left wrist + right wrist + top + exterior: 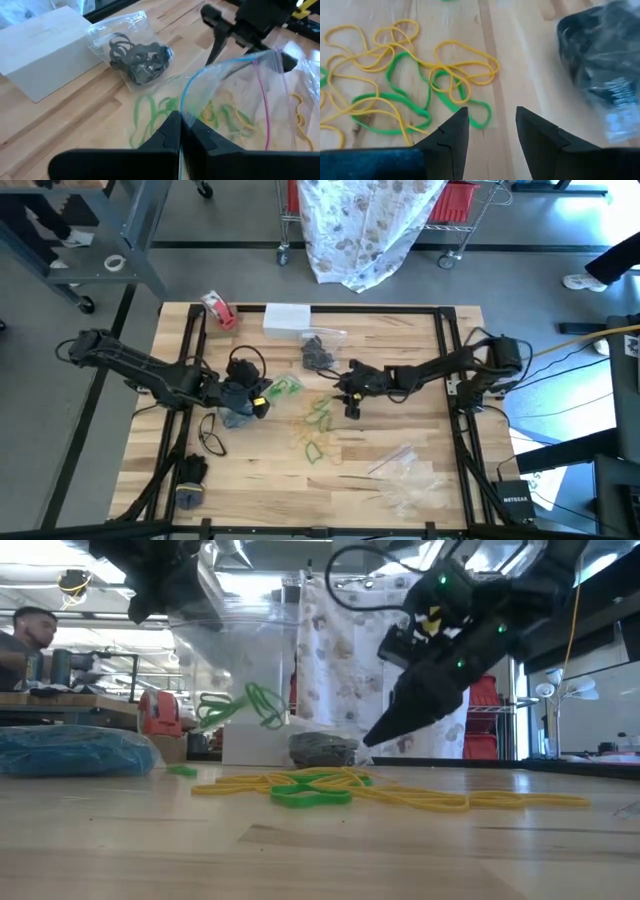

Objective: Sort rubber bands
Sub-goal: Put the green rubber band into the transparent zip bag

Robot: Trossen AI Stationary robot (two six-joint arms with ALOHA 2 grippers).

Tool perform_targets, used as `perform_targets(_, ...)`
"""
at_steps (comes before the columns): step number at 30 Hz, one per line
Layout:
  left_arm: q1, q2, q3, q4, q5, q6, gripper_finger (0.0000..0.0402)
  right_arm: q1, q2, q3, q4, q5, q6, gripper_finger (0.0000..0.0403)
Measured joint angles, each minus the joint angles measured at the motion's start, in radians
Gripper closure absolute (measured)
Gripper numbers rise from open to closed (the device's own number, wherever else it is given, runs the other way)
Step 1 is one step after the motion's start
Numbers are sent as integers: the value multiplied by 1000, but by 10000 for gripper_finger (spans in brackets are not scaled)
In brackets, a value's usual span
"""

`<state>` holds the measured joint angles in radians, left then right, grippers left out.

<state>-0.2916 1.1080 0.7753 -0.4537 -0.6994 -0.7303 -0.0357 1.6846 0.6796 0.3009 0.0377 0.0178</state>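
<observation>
Right gripper (491, 131), jaws apart and empty, hovers just above the yellow-and-green bands (415, 90) ahead of it; left gripper (180, 131) pinches a clear bag (235, 95).

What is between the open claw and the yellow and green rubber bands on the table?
Only bare wood. In the right wrist view, the open right gripper hovers just short of the rubber bands, with plain tabletop between them.
</observation>
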Motion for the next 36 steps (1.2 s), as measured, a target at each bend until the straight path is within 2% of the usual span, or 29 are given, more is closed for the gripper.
perform_targets(7,0,0,0,-1,0,-1,402,2,122,-1,59,-13,1,246)
perform_targets(16,0,0,0,0,0,-2,402,2,196,4,189,-49,1,247)
perform_targets(19,0,0,0,1,0,-6,402,2,212,13,190,-52,1,265)
perform_targets(22,0,0,0,1,0,-7,402,2,213,13,178,-56,23,308)
perform_targets(25,0,0,0,0,0,-17,402,4,204,14,157,-63,28,368)
perform_targets(27,0,0,0,1,0,-20,402,6,193,13,140,-69,27,393)
perform_targets(31,-3,0,0,0,0,-21,402,40,130,7,60,-29,34,387)
perform_targets(36,-3,4,0,2,0,-31,402,104,-20,7,-67,54,26,399)
